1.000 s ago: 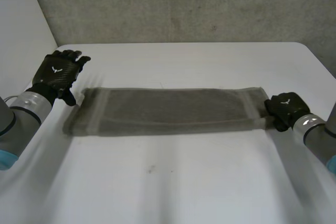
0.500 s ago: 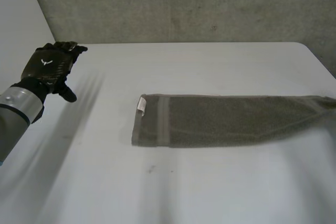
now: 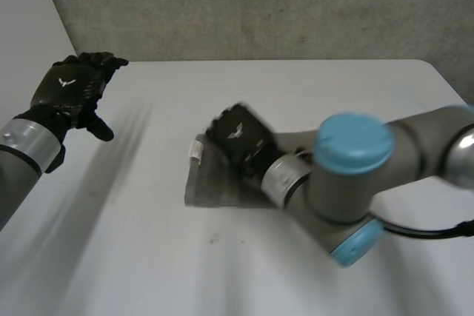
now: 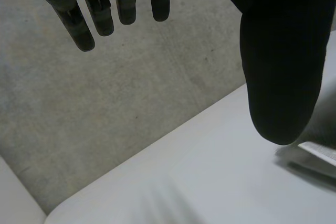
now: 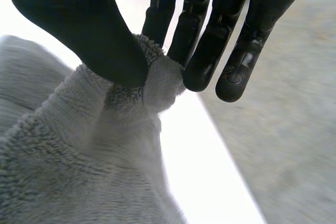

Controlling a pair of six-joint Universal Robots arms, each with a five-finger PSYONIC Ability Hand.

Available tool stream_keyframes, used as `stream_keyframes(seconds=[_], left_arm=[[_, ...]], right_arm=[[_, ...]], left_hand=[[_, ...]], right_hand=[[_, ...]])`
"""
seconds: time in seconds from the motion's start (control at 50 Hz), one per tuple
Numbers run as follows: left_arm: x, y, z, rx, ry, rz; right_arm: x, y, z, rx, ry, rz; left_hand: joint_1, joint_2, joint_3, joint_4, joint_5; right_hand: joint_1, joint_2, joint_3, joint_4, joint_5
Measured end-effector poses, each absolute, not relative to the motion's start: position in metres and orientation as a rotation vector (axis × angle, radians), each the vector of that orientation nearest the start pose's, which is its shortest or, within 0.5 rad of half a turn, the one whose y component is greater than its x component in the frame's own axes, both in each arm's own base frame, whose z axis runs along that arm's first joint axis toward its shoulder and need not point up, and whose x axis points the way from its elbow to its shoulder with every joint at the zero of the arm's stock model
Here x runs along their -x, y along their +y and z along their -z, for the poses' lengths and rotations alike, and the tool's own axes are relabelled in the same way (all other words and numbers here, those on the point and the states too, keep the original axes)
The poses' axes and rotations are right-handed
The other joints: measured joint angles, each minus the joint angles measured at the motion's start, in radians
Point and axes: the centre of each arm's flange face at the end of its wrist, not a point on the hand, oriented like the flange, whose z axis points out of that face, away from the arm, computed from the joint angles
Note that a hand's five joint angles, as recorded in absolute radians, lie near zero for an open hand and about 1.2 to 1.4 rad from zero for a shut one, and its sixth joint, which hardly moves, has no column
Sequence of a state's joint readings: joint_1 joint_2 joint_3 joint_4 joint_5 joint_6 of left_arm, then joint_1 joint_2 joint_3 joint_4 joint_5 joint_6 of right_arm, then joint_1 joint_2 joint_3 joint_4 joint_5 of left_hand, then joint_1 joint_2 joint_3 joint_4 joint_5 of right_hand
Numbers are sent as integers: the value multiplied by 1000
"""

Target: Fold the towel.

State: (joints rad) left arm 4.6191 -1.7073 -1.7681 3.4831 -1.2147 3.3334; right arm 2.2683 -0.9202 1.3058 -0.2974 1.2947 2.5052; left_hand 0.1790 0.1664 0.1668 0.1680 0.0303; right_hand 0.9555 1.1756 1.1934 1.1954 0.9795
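Right hand (image 3: pixel 238 137) pinches towel (image 3: pixel 207 186) bunch above flat part (left hand (image 3: pixel 70 90) spread, well apart).

- towel (image 3: pixel 209 185) lies on tabletop (image 3: pixel 222 271), about centre
- right hand (image 3: pixel 238 138) over towel's left end; right arm (image 3: pixel 348 183) crosses in from the right
- left hand (image 3: pixel 74 88) far left, well apart from towel

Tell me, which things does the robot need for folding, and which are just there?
For the job:
towel
right robot hand, pinching the towel
left robot hand, open, apart from the towel

Just there:
table, under the towel
wall, behind the table
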Motion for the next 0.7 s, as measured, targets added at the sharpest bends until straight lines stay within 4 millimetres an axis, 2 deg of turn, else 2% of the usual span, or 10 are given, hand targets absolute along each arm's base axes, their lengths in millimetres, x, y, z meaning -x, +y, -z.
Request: stream_keyframes(seconds=[0.08,0.12,0.16,0.18,0.24,0.34,0.38,0.44,0.62,0.7], left_arm=[[200,-302,-237,-774,2233,2358],[207,-300,-236,-800,2235,2366],[213,-299,-236,-825,2237,2374],[216,-298,-235,-838,2238,2379],[236,-295,-233,-911,2242,2402],[264,-292,-227,-969,2263,2417],[281,-290,-221,-982,2291,2419],[295,-288,-214,-992,2323,2415],[324,-278,-180,-1039,2434,2336],[327,-273,-175,-1042,2450,2311]], right_arm=[[-410,-204,-143,1596,1484,1842],[-412,-199,-135,1611,1487,1817],[-412,-199,-134,1612,1495,1811],[-411,-199,-134,1611,1502,1811],[-402,-204,-144,1584,1564,1833],[-367,-228,-165,1477,1750,1868],[-334,-245,-175,1356,1912,1858],[-305,-255,-177,1241,2034,1823],[-243,-261,-151,1044,2249,1640],[-234,-261,-133,1051,2288,1589]], left_hand=[[0,0,0,0,0],[0,0,0,0,0],[0,0,0,0,0],[0,0,0,0,0],[0,3,2,2,0],[0,3,2,2,0],[0,4,2,2,0],[0,4,2,2,0],[0,4,4,2,0],[0,3,2,1,0]], right_hand=[[-8,-12,-14,-6,-4],[-100,-158,-167,-157,-122],[-382,-440,-449,-449,-392],[-382,-440,-449,-449,-392],[-737,-928,-957,-950,-888],[-739,-939,-979,-962,-908],[-739,-939,-979,-962,-911],[-739,-939,-979,-962,-911],[-736,-933,-969,-956,-906],[-420,-591,-604,-607,-582]])
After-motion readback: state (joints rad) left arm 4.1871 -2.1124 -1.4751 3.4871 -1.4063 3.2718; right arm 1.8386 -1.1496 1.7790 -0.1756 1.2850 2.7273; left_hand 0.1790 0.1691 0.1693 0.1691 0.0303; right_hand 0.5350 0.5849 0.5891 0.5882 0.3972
